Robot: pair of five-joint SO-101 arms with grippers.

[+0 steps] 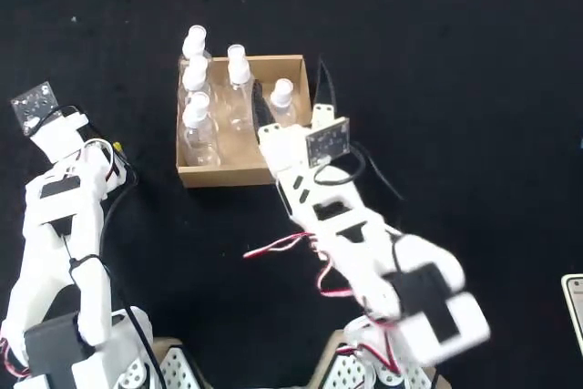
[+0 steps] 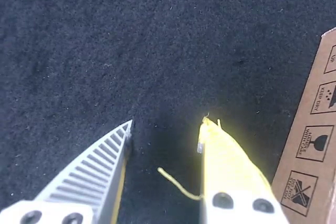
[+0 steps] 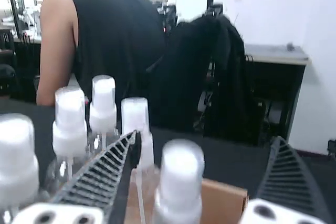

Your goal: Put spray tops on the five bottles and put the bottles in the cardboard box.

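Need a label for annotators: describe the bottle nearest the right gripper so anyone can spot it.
Find the cardboard box mid-table on the black cloth. Four bottles cluster toward its left side; this bottle stands apart by the right wall, between the open fingers of the right gripper.

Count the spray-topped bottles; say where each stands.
5. Three bottles along the cardboard box's left side, one mid-box near the far wall, one between the right gripper's open fingers. None looks hidden.

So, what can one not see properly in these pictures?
High view: the right arm covers one corner of the cardboard box.
Right wrist view: the nearest bottle is cut off by the picture's edge.
Left wrist view: the box runs off the edge; its wall hides the inside.
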